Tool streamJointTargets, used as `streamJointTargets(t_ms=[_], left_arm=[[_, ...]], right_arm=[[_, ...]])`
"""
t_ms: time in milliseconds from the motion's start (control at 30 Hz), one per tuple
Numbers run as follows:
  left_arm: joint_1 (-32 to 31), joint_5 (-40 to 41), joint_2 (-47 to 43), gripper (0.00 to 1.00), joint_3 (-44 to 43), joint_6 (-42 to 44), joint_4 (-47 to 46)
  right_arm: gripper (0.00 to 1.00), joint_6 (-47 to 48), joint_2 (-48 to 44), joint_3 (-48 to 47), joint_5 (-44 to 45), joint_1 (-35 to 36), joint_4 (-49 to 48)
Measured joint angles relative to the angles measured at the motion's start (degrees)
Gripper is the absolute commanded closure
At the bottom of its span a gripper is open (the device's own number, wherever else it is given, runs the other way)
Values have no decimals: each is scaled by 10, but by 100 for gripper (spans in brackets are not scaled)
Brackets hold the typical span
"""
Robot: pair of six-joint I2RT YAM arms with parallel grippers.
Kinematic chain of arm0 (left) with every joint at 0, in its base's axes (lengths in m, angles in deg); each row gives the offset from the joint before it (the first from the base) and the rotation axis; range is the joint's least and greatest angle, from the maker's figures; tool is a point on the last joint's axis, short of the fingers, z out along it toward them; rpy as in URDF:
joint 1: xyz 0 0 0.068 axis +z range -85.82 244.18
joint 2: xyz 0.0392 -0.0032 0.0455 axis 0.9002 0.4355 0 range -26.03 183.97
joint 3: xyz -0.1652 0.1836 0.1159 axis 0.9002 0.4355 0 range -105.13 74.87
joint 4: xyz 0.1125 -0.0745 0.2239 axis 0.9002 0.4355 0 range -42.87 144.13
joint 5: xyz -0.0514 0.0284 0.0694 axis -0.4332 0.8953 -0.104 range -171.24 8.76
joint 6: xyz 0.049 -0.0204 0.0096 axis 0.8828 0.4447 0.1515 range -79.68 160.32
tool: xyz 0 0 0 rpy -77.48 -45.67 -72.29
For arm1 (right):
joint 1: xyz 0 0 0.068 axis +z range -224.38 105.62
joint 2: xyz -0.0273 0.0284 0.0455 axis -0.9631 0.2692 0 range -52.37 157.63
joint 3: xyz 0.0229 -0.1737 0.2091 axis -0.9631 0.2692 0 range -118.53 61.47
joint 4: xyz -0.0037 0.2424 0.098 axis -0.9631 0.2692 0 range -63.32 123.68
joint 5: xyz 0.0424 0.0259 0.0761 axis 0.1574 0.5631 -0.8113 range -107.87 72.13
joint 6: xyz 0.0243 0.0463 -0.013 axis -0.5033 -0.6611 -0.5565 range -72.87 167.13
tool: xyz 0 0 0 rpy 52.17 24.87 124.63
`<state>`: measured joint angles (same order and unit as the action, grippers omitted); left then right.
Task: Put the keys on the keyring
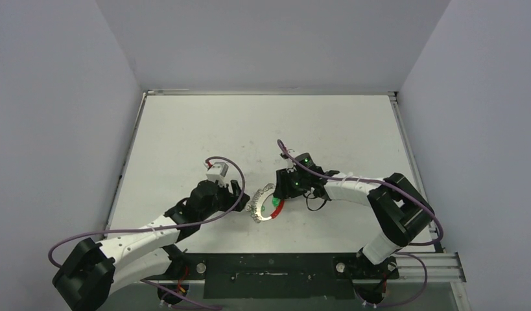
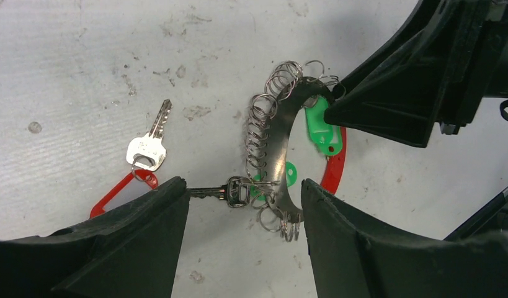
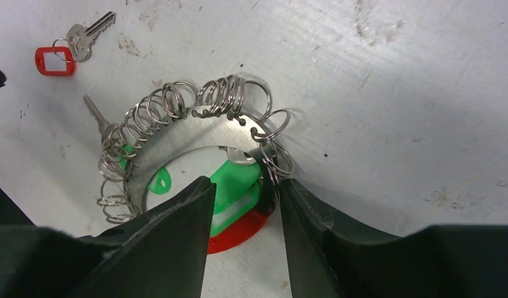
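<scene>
Black fingers of the right gripper stand narrow about a green key tag, though whether they actually clamp it cannot be told. The tag lies inside the keyring, at about 5 o'clock in the right wrist view. The keyring rests flat on the white table, near its front middle, with silvery loops fringing its upper half and the red arc at 6 o'clock. A second key pokes out from under the loops at 9 o'clock. From above, the left gripper sits at the ring's 9 o'clock, jaws wide, straddling that key and the ring's edge and apparently gripping nothing. A red-tagged key lies loose, well apart at 10 o'clock. The step in hand looks like seizing the green-tagged key. Next comes a firm pinch, the ring steadied, then threading onto a loop.
</scene>
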<state>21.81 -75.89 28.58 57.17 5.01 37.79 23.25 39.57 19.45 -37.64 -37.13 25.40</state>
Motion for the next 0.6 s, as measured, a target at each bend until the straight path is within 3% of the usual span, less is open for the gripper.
streamJointTargets(t_ms=[133, 233, 333, 467, 600], left_arm=[[2, -1, 19, 37, 0, -6, 15], [4, -8, 36, 37, -3, -7, 28], [5, -18, 47, 38, -11, -9, 45], [5, -33, 51, 41, -19, -22, 56], [5, -42, 51, 46, -18, -49, 66]], right_arm=[[79, -9, 0, 1, -6, 15, 11], [79, -31, -6, 18, -11, 19, 7], [74, -68, -37, 59, -18, 24, -12], [56, -111, -100, 119, -18, 30, -20], [45, -120, -156, 130, -3, 33, -3]])
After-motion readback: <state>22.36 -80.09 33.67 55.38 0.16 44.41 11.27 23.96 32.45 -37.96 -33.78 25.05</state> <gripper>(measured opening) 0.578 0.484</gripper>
